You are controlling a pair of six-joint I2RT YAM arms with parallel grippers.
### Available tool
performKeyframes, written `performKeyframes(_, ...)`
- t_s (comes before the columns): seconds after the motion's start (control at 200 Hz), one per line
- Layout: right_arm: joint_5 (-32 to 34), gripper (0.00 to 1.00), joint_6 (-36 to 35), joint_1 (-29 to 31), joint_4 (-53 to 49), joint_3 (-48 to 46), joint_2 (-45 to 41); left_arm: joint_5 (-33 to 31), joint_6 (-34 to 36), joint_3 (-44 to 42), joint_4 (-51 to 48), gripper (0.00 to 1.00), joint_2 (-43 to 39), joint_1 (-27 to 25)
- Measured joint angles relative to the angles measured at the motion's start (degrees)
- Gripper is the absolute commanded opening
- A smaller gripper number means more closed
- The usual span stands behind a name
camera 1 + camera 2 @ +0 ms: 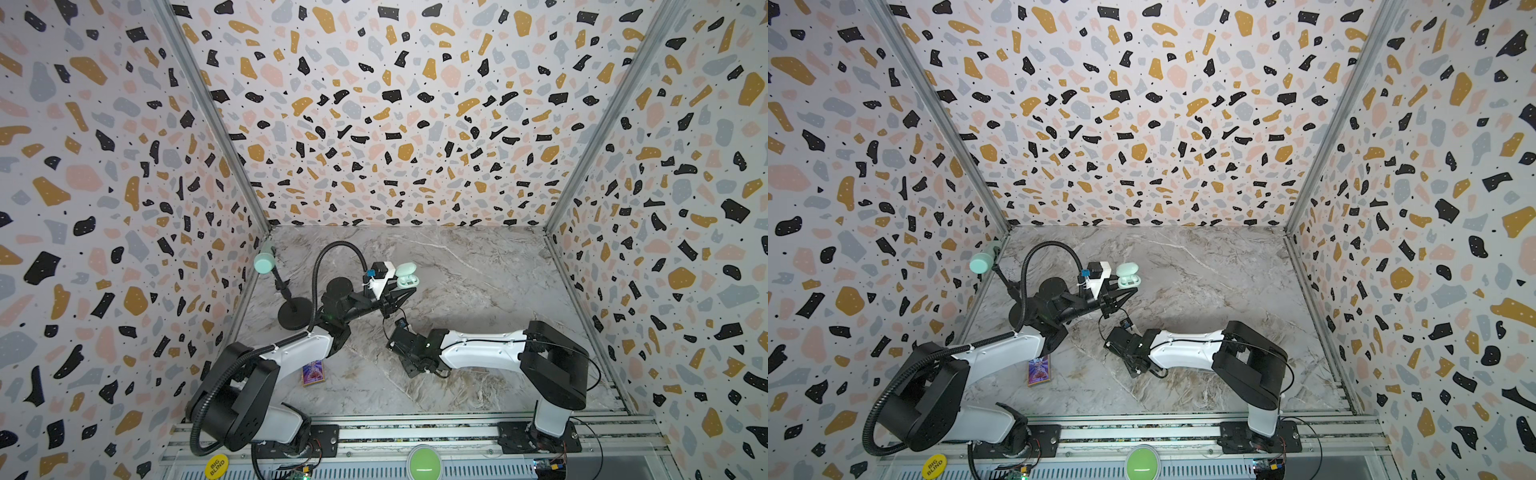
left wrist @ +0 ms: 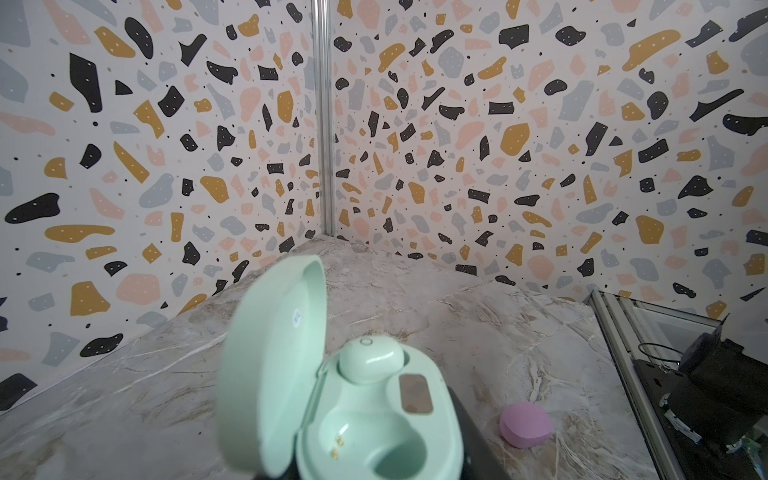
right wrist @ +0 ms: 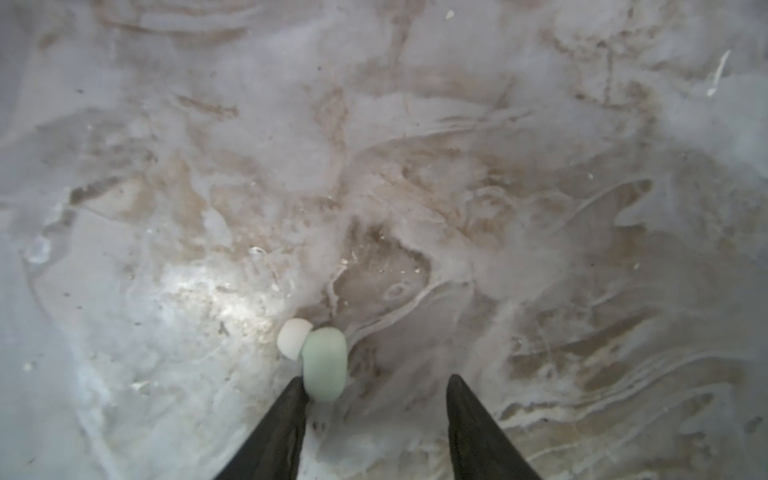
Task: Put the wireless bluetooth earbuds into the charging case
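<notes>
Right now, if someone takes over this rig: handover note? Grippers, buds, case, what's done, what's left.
Left gripper: shut on the mint charging case, lid open.
Right gripper: open, low over the table, gripping nothing.
Done: one seated earbud sits in the case.
Left: the second slot is empty. The loose mint earbud lies on the table right beside one right fingertip, so it probably needs grasping and seating next.
Also: a lilac rounded piece lies on the table near the case; I cannot tell what it is. No lilac buds are in view.
</notes>
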Motion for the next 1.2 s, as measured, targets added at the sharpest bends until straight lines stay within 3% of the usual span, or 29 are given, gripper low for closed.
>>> performKeyframes(1.201,1.14,0.58,-4.37,-3.26,2.49,-0.24,0.13,0.13,-0.22,0.0,0.0,0.26,0.59,0.0)
